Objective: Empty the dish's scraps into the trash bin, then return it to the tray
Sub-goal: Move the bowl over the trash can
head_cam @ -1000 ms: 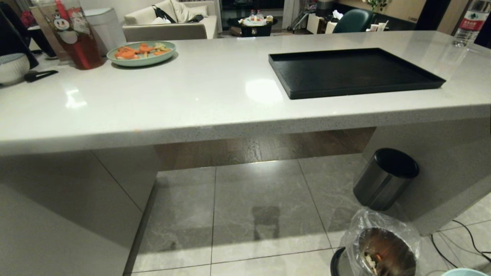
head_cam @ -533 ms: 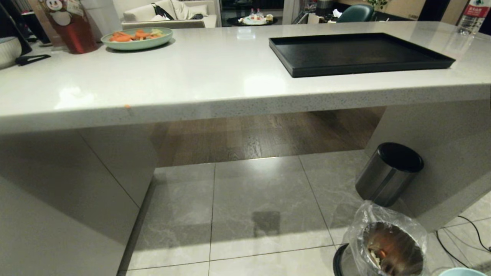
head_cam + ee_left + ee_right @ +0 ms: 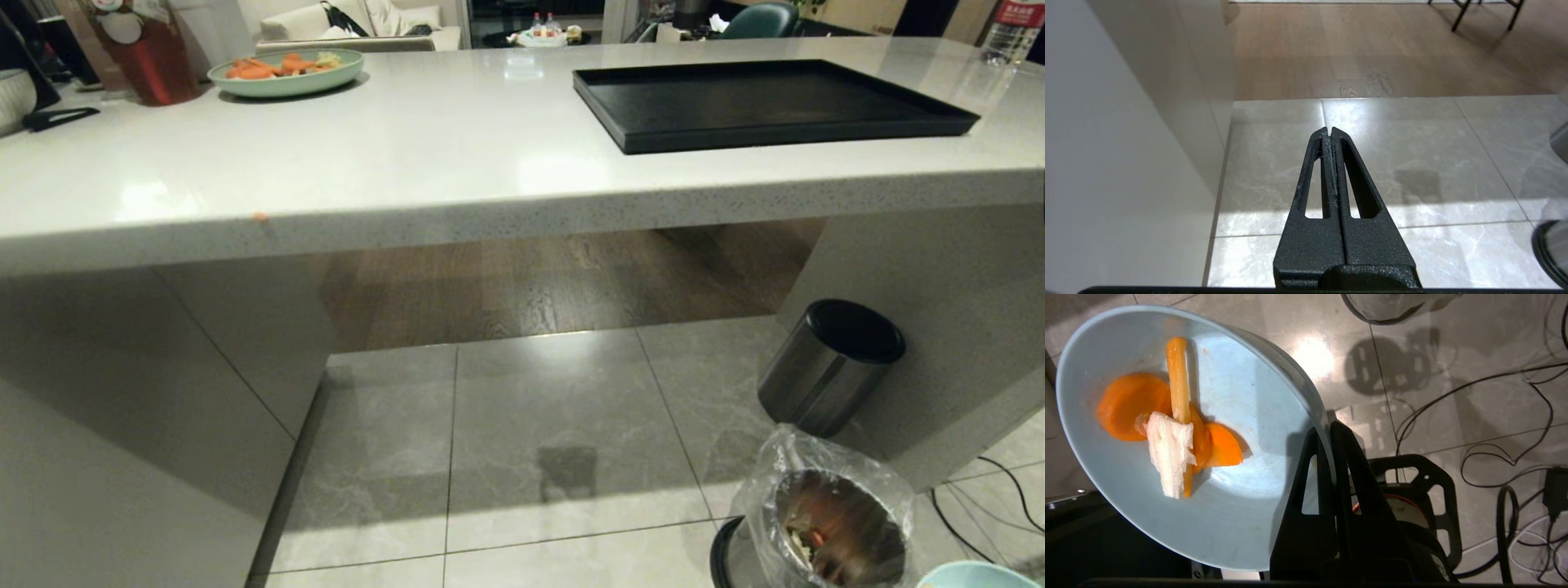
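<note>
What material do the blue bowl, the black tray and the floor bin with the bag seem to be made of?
The dish looks like ceramic or melamine: smooth, pale blue, with a soft gloss; I cannot tell which. The tray seems to be matte black plastic or coated wood, giving almost no reflection. The trash bin appears to be metal, its inner wall shiny, lined with a crinkled clear plastic bag.
</note>
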You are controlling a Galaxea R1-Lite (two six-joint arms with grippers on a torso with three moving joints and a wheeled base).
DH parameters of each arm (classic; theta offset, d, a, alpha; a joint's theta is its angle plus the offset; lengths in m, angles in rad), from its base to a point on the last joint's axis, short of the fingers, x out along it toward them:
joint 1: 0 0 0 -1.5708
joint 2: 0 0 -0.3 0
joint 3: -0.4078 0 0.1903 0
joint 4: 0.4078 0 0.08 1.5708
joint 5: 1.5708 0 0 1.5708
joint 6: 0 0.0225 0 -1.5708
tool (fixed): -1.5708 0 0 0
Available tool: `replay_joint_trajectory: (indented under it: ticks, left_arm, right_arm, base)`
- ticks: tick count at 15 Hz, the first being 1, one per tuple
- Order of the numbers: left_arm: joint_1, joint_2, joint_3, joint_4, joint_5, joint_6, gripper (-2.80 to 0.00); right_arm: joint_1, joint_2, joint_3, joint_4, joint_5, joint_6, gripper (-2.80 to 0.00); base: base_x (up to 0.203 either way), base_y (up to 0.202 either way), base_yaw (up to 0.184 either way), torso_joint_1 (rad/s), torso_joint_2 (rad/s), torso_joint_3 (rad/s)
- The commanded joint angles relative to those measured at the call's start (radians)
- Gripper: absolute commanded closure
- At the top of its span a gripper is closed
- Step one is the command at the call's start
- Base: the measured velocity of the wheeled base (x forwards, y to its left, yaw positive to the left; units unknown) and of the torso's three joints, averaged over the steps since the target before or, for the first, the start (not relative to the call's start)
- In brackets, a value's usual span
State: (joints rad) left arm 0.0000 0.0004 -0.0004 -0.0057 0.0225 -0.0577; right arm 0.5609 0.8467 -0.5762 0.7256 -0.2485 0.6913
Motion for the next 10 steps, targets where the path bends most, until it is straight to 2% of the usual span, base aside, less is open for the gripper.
replay_joint_trajectory:
  ticks: [1,4,8,10]
  left_arm:
    - [0.000,0.001,0.000,0.000,0.000,0.000,0.00]
    - [0.000,0.001,0.000,0.000,0.000,-0.001,0.00]
    - [-0.001,0.000,0.000,0.000,0.000,-0.001,0.00]
    - [0.000,0.001,0.000,0.000,0.000,-0.001,0.00]
  right_arm:
    - [0.001,0.042,-0.012,-0.024,-0.003,0.001,0.00]
    - [-0.055,0.040,-0.016,-0.044,0.013,-0.046,0.00]
    - [-0.299,0.083,-0.013,-0.114,0.124,-0.235,0.00]
    - [-0.378,0.104,-0.012,-0.152,0.196,-0.309,0.00]
  base:
    - [0.000,0.000,0.000,0.018,0.04,0.049]
    - [0.000,0.000,0.000,0.003,0.01,0.010]
    - [0.000,0.000,0.000,0.000,0.00,0.000]
    - [0.000,0.000,0.000,0.000,0.00,0.000]
